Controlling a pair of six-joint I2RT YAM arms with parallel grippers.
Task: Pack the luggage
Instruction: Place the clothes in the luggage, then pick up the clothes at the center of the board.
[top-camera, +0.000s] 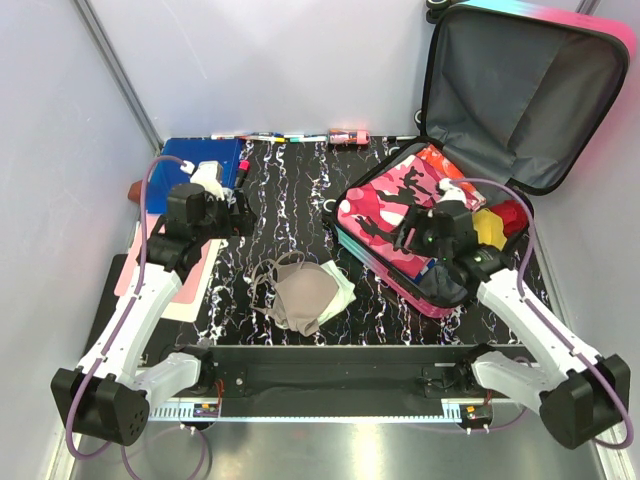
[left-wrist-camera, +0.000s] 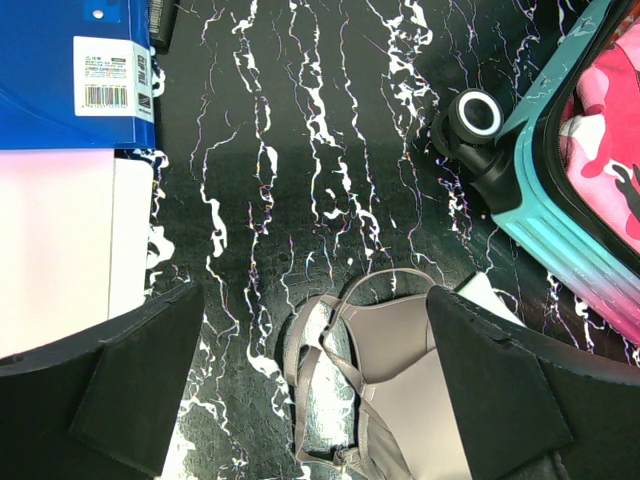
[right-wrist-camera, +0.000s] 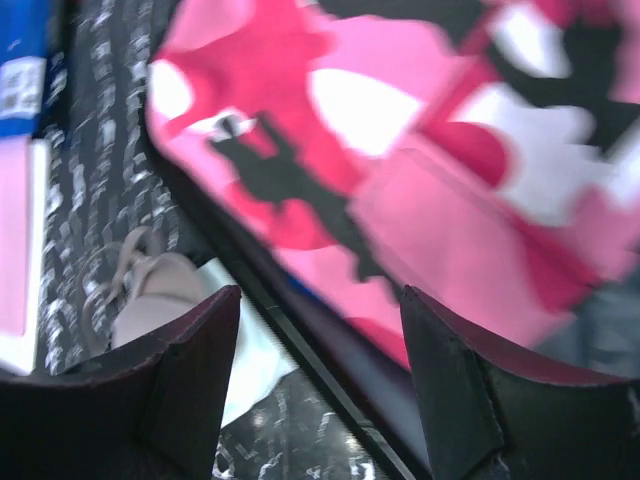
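From above: one luggage (top-camera: 510, 90) lies open at the right of the table (top-camera: 290, 200), lid up, my right gripper (top-camera: 405, 232) over its pink camouflage garment (top-camera: 375, 205); one beige garment (top-camera: 300, 295) lies mid-table. Left wrist: my left gripper (left-wrist-camera: 315, 300) gapes empty; the blue folder (left-wrist-camera: 60, 70) carries one barcode label (left-wrist-camera: 113, 75), print unreadable. Right wrist: blurred, jaws apart, nothing between.

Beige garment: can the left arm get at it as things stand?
Probably yes: the left gripper hangs open over the table, and the beige garment lies uncovered just ahead of it, clear of the luggage.
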